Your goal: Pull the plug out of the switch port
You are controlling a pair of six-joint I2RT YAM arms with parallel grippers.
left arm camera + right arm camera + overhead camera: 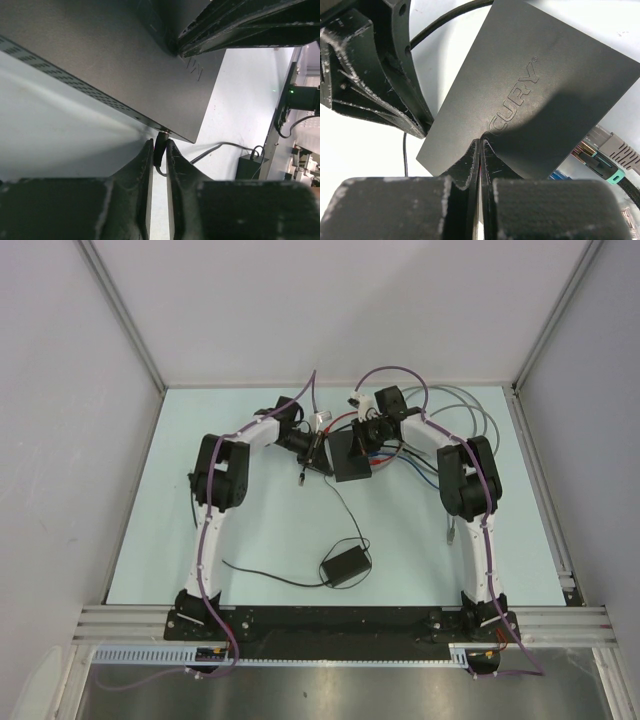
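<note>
The switch (352, 456) is a flat matte-black box lying at the middle back of the table, and it fills the top of the left wrist view (115, 60). A small black plug (160, 149) sits in a port at the switch's near corner, with its thin cord trailing off behind it. My left gripper (159, 145) is shut on the plug, one fingertip against each side. My right gripper (480, 141) is shut with nothing between its fingers, and its tips rest on the switch's lettered top (535, 85).
A smaller black power adapter (345, 565) with a thin cord lies nearer the front. Grey, red and blue cables (450, 430) loop behind the right arm. Grey and green-tabbed connectors (605, 160) lie beside the switch's far side. Walls enclose the table on three sides.
</note>
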